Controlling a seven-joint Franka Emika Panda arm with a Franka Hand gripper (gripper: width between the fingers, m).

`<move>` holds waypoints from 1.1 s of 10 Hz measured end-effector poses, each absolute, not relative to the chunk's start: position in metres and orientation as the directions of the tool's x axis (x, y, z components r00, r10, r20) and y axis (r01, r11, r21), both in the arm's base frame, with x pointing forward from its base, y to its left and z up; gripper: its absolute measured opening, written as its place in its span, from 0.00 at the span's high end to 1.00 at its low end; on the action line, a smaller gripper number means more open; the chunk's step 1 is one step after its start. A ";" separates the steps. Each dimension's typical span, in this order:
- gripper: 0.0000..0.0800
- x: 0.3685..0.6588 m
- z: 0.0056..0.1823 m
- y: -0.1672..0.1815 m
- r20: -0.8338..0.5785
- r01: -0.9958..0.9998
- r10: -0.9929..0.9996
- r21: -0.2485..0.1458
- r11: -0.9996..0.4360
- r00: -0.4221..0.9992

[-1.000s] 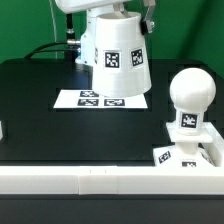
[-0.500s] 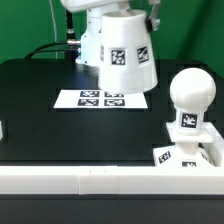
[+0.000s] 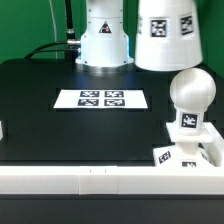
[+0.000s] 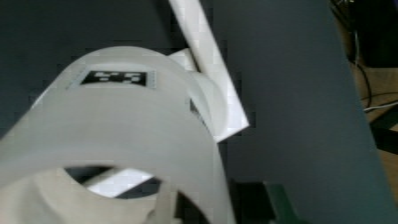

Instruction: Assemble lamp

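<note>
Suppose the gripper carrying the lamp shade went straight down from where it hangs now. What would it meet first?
Probably bare black table, perhaps the bulb. In the exterior view the shade hangs up and to that view's left of the bulb, which stands on the base; depth is unclear. The gripper is out of frame.

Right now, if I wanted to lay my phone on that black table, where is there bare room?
The widest bare patch of the black table lies between the marker board and the white front rail, toward the exterior view's left. The exterior view's right front corner is crowded: the bulb stands on the base, with the lifted shade hanging just above.
</note>
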State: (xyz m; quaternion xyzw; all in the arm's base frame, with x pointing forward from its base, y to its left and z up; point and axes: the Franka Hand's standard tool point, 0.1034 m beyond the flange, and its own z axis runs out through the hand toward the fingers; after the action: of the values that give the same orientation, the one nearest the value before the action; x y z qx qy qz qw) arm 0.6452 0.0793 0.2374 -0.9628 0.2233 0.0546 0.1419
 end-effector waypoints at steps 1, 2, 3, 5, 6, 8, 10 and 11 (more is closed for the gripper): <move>0.94 0.653 0.231 0.087 -0.175 -0.461 -0.428 -0.246 -0.853 0.887; 0.94 0.660 0.222 0.096 -0.183 -0.467 -0.433 -0.243 -0.850 0.883; 0.94 0.663 0.212 0.104 -0.191 -0.467 -0.430 -0.237 -0.852 0.882; 0.94 0.656 0.186 0.115 -0.214 -0.453 -0.412 -0.205 -0.868 0.886; 0.94 0.652 0.173 0.117 -0.222 -0.437 -0.396 -0.186 -0.880 0.891; 0.94 0.642 0.157 0.115 -0.224 -0.424 -0.383 -0.180 -0.888 0.896; 0.94 0.637 0.147 0.116 -0.226 -0.424 -0.383 -0.174 -0.889 0.896; 0.94 0.637 0.147 0.114 -0.225 -0.422 -0.381 -0.175 -0.889 0.897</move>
State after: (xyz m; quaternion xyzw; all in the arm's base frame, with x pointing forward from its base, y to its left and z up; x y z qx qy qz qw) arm 0.6372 0.1144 0.1475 -0.9675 0.2076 0.0926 0.1102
